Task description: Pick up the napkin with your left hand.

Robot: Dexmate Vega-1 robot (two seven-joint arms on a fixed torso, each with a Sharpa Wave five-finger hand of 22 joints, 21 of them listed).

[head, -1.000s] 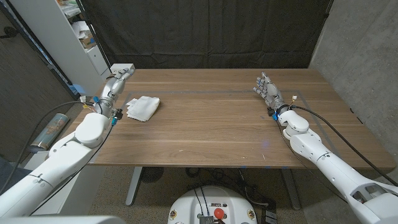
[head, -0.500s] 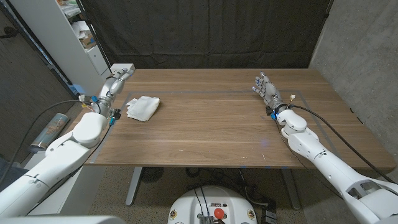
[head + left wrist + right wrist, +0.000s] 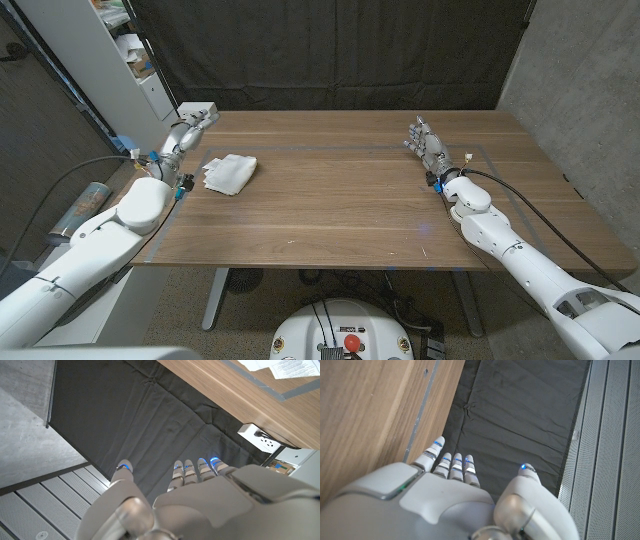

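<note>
Nothing picked up yet; napkin [image 3: 230,172] sits on the table [image 3: 340,210], left hand [image 3: 190,128] held high beyond it, fingers [image 3: 192,469] apart, empty; whole grab left to do.

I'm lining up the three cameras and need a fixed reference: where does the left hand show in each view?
Head view: the left hand is at the table's far left corner, beyond the napkin.
Left wrist view: its palm side fills the lower part, fingers apart, holding nothing.
Right wrist view: not in it.
Shared landmark: the black curtain behind the table, also in both wrist views.
</note>
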